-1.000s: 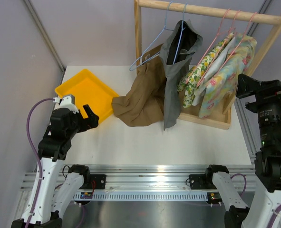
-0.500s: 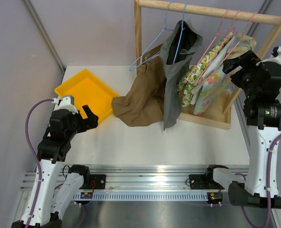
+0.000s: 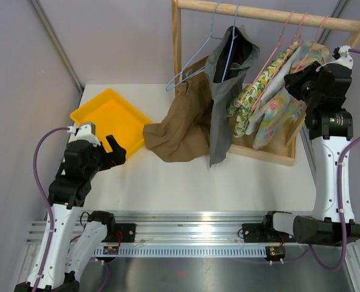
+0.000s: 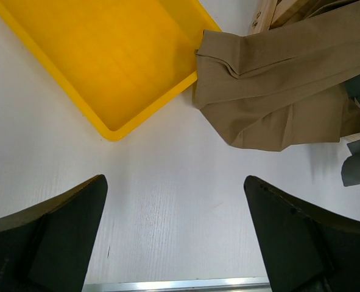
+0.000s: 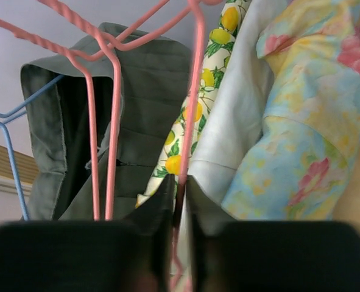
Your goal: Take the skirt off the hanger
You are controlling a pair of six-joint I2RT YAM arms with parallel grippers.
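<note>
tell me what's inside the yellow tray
Only the bare yellow floor of the tray shows; no item lies in it. The brown cloth reaches its right corner, so that bit of rim is covered.

— What has the right arm done?
— It has moved down and to the left at the right end of the rack [image 3: 271, 13]. The right claw [image 3: 295, 84] was clear of the clothes and now presses in among them.
— And its grip?
— It has closed in on the wire of a pink hanger [image 5: 195, 91].
— Did the clothes shift?
— The floral skirt [image 3: 276, 118] has been nudged left and bunched up.
</note>
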